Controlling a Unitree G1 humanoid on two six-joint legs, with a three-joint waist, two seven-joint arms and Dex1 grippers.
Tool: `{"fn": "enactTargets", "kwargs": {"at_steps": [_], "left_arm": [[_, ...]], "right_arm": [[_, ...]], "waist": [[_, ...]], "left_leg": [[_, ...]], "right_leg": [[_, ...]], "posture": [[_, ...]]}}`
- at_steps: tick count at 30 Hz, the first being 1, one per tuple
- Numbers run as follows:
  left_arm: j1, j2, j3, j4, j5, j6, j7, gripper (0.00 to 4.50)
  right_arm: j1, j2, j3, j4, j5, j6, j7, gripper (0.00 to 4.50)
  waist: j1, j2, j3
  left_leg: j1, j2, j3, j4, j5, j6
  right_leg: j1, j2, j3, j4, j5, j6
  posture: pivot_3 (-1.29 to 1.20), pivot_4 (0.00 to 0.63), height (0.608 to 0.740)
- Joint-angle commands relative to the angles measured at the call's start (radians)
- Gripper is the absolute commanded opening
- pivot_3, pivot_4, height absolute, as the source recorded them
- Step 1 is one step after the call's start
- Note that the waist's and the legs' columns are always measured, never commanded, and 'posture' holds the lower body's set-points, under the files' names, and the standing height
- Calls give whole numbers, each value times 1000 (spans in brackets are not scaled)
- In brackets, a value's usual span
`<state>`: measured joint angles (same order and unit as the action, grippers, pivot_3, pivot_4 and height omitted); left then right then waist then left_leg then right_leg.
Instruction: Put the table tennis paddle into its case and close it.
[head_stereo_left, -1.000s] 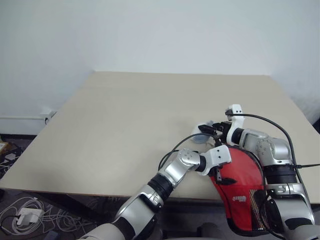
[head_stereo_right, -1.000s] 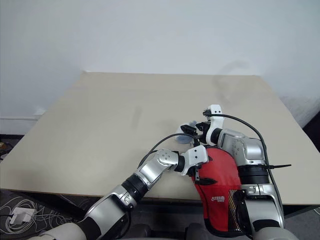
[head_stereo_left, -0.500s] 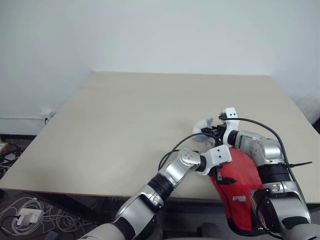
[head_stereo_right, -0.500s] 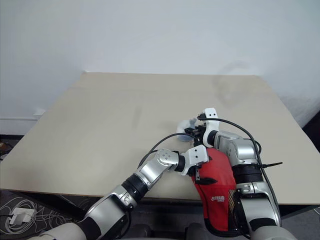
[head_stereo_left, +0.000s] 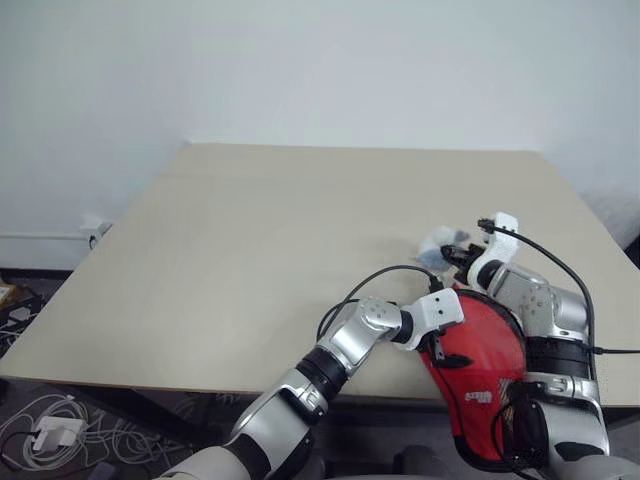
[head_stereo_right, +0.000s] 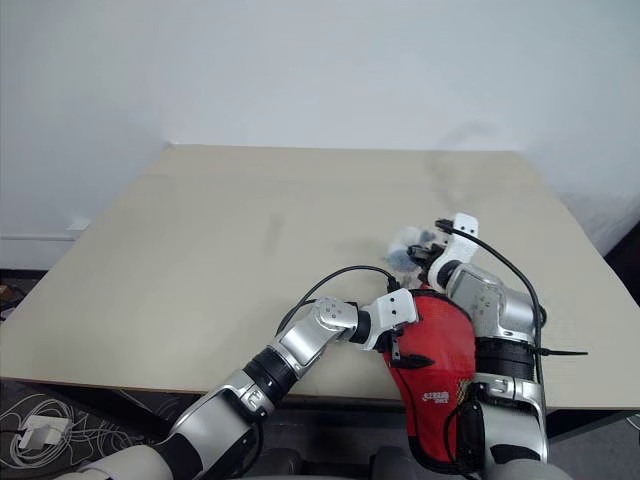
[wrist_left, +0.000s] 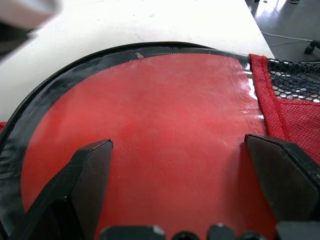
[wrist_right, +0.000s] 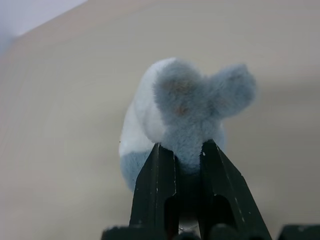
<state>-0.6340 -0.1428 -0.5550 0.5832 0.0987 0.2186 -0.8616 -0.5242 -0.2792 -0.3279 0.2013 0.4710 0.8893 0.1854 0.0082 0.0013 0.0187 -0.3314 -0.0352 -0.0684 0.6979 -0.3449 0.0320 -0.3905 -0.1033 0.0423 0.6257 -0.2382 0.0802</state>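
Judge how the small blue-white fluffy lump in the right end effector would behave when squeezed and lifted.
The fluffy lump looks plush, so it probably squashes: the right end effector has nearly closed on it. It likely weighs little. Its fuzzy surface should resist slipping.

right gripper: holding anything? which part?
Yes. The right gripper is shut on a small grey-and-white plush toy, pinching its fluffy lower edge. The left gripper stands open over the red case, holding nothing.

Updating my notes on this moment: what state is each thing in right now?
case: lying flat at the table's near edge, narrow end hanging off the edge.
plush toy: pinched in the right claw.
left claw: open, fingers spread over the case's clear window.
right claw: shut on the plush toy.
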Motion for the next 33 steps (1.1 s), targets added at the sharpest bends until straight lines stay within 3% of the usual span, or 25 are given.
{"fn": "enactTargets", "kwargs": {"at_steps": [1, 13, 28, 33], "left_arm": [[-18, -23, -31, 90, 46, 52, 28, 4500], [-53, -39, -59, 143, 50, 91, 38, 4500], [-73, -54, -94, 182, 51, 82, 40, 4500], [-76, -57, -101, 190, 46, 74, 40, 4500]], "right_arm": [[-3, -21, -78, -89, 12, -1, -68, 48], [108, -99, -228, -129, -11, -56, -186, 47], [395, -268, -442, -366, 134, 149, -104, 45], [566, -281, -494, -459, 182, 195, -41, 44]], "waist": [[0, 0, 0], [0, -1, -1], [4, -1, -2], [21, -2, -2]], "left_leg": [[0, 0, 0, 0, 0, 0], [1, 0, 0, 0, -2, 3], [7, 0, 0, 0, -6, 10], [7, 0, 0, 0, -6, 11]], "right_leg": [[0, 0, 0, 0, 0, 0], [2, 0, 0, -1, 0, 0], [10, 0, -1, -4, -1, 1], [11, 0, -2, -4, -1, 1]], "posture": [[0, 0, 716], [0, 0, 716], [0, 0, 716], [0, 0, 716]]}}
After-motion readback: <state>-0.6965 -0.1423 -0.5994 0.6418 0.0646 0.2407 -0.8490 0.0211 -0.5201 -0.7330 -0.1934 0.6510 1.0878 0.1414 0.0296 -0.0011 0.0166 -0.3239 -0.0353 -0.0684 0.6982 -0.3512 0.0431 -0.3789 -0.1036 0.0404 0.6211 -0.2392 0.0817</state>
